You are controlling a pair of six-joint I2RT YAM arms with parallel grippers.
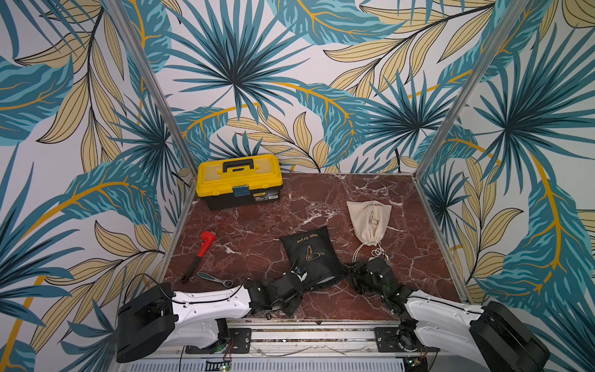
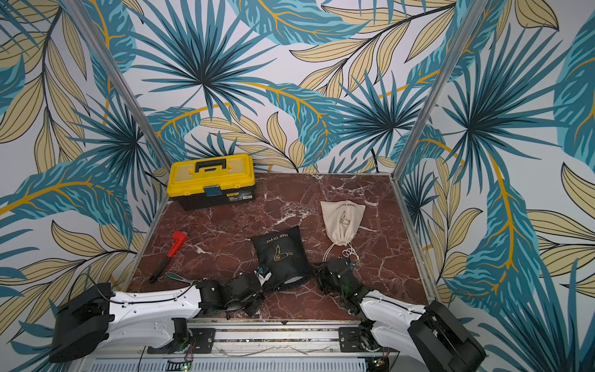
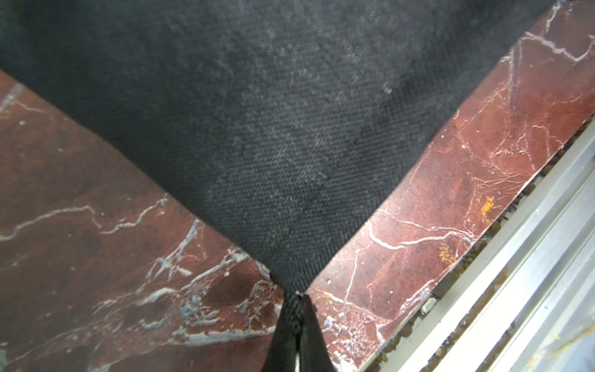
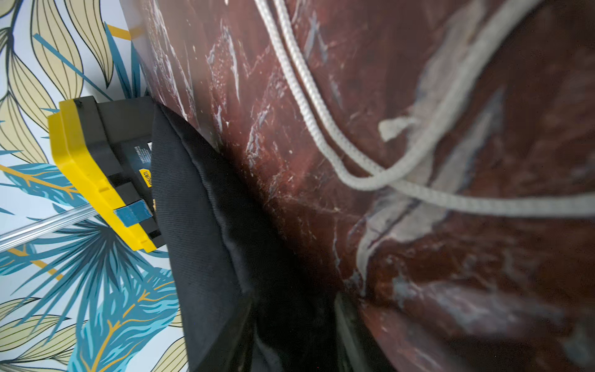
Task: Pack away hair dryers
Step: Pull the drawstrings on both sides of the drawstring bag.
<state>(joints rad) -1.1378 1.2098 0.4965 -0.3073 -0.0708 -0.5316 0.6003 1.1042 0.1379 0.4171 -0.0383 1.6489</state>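
Corner of black pouch point(image 1: 309, 254) is held pinched in the closed left pincer point(image 3: 294, 325), low over the surface point(image 1: 257, 232). Right pincer point(image 1: 349, 270) is placed at the pouch's other edge; it is partly open; whether it is closing cannot be told. Hair dryers are hidden from view.

light: soft, even, shadows faint in both top views. top views: sharp, edges bowed by wide lens. left wrist: black pouch point(image 3: 289, 128) grainy, left gripper point(image 3: 298, 309) underexposed. right wrist: drawstring point(image 4: 363, 184) blurred close up; deep shadow beside the pouch.

Robot lab test cell: marble-print tabletop point(image 1: 322, 199) is enclosed by aluminium posts point(image 1: 446, 128) and leaf-patterned panels point(image 1: 241, 80); arms point(image 1: 209, 302) are mounted on a rail point(image 1: 309, 333).
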